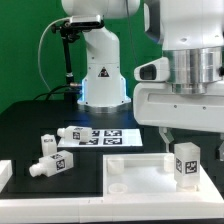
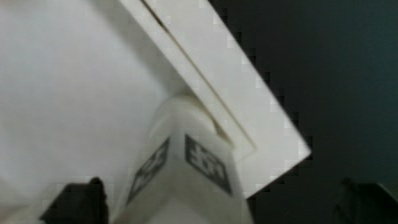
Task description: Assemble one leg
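Leg (image 1: 187, 163) upright between tool (image 1: 186, 141) fingers, over white panel (image 1: 140, 172); tool open.

We see a glossy white arm (image 1: 95, 45) with rounded joints, a black cable looping beside it, a ribbed grey wrist collar (image 1: 193, 68), and dark fingers (image 2: 79, 200)

white tagged leg (image 1: 186, 163) (image 2: 189, 160) stands upright beneath the hand (image 1: 188, 140).
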You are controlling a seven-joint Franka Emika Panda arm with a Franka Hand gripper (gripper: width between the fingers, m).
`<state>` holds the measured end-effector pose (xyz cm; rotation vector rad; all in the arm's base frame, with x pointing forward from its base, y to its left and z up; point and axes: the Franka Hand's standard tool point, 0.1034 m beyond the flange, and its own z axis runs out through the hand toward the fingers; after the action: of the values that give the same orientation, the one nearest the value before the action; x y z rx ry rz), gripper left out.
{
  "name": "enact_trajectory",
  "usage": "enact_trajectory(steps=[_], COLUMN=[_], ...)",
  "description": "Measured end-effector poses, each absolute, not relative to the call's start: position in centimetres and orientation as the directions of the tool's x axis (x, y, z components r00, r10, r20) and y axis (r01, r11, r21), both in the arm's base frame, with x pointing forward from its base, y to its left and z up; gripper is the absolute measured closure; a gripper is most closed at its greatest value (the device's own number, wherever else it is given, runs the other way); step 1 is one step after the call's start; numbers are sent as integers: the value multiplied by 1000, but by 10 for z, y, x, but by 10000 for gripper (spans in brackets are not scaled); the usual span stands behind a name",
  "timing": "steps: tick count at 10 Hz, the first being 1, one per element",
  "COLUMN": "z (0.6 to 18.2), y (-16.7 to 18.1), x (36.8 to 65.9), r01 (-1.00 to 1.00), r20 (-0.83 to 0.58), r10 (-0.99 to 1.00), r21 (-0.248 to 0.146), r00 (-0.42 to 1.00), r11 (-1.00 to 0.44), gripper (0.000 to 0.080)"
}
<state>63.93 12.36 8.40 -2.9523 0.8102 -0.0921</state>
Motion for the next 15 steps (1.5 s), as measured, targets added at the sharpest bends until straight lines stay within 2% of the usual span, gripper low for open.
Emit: enact_trajectory(steps=[2, 4, 6, 8, 9, 12, 13, 15], z=[83, 83, 83, 83, 83, 83, 83, 80], y=[122, 112, 113, 112, 112, 108, 107, 103], x=[639, 645, 646, 646, 646, 646, 646, 644], r01=[-372, -126, -147, -156, -268, -509, -614, -844], r20=[50, 81, 87, 87, 78, 58, 42, -22], r10=[-377, -131, -152, -162, -273, -514, -620, -849], r21=[-84, -61, -65, -66, -76, -92, -100, -125], r00=[925, 988, 984, 983, 959, 856, 784, 528], r11=[-925, -990, -987, -985, -960, -856, -783, -522], gripper=[151, 150, 150, 410, 513, 512, 512, 512])
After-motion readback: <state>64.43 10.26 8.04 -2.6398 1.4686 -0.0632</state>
